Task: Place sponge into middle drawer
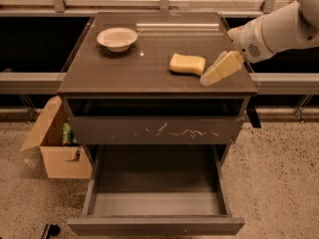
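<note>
The gripper (pixel 222 68), its spread not discernible, hovers over the edge of the cabinet top (pixel 124 71), with the sponge (pixel 187 63) lying free just beside it toward the white bowl (pixel 117 38) and the open middle drawer (pixel 155 203) well below it; a skewed descent could shove the sponge away unheld.

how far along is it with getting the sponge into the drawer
Done: the middle drawer stands pulled out, with nothing on its grey floor. In hand: the gripper hangs just to the right of the sponge, which lies flat on the cabinet top and is not gripped. Left: grasp the sponge, carry it down over the open drawer and release it inside.
</note>
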